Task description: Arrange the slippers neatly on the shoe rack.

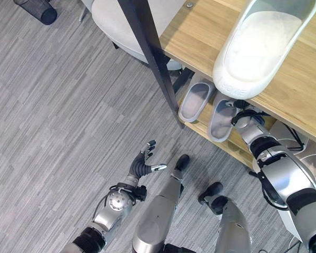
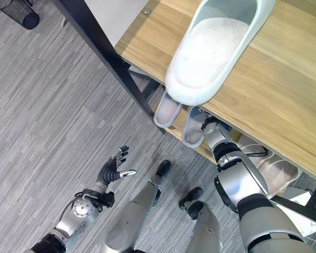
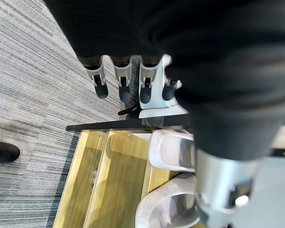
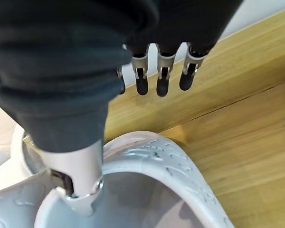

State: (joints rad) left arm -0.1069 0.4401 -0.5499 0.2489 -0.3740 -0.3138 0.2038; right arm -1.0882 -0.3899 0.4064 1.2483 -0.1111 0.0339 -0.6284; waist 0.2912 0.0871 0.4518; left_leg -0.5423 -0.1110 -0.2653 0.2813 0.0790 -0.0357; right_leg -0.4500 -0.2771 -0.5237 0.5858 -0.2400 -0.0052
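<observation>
Left eye view: your right hand (image 1: 241,117) reaches under the shoe rack (image 1: 300,89), thumb inside a grey slipper (image 1: 221,119) beside its mate (image 1: 195,101) on the lower shelf, fingers straight; a white slipper (image 1: 260,45) sits on top; left hand (image 1: 146,164) hangs released.

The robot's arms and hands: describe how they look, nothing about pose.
Both arms are silver-grey metal with black bands at the joints. The left hand and right hand have silver fingers with dark tips; a dark ribbed cover wraps the back of each hand and the wrist.
</observation>
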